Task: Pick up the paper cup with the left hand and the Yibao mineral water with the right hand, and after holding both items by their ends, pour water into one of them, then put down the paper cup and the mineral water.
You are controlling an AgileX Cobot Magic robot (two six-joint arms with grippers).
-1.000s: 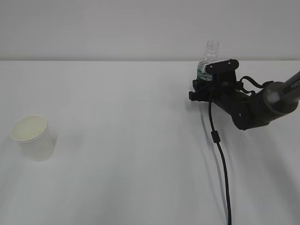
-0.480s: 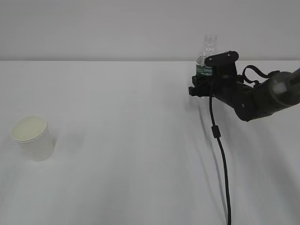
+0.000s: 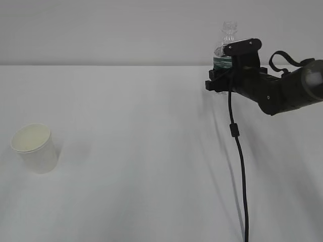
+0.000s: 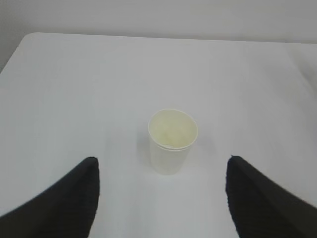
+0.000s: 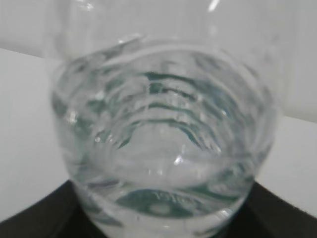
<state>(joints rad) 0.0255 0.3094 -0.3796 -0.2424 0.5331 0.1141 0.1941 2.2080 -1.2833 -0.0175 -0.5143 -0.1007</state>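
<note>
Clear plastic Yibao mineral water bottle (image 3: 224, 54) sits clamped in our slim black right hand (image 3: 218, 83), far right, seemingly uncapped.
Tilt early and we spill; our left hand (image 4: 161, 198) hangs spread wide above the small white paper cup (image 4: 172, 141), near left.

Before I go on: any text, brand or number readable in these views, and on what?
None can be read.
Yibao mineral water: green label band mostly hidden behind the right hand; any print is too blurred.
Paper cup: plain white, no print visible.
Right arm: nothing legible on it.
</note>
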